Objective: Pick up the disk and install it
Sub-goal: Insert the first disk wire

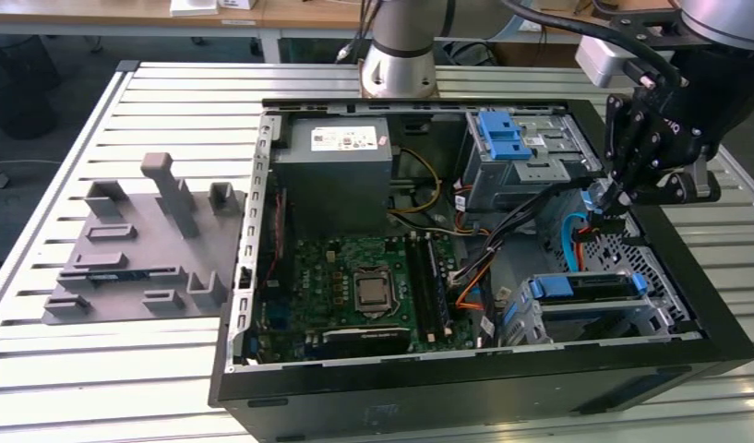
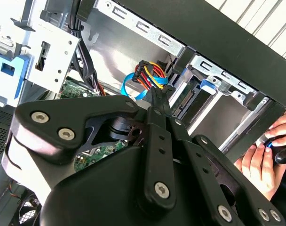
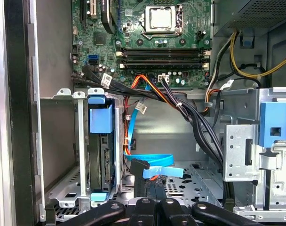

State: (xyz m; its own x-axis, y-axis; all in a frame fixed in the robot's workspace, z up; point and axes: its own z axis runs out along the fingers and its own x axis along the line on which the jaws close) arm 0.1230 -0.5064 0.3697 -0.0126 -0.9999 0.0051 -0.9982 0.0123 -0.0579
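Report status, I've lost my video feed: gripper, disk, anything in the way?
Gripper at rim height over the open case. Disk sits in the drive cage. Blue cable by the gripper; a person's hand at the case edge.

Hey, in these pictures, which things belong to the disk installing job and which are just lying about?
Job: disk, standing in its drive cage; gripper, over the open computer case.
Lying about: grey fixture tray; grey power supply box; blue clip; a person's hand.
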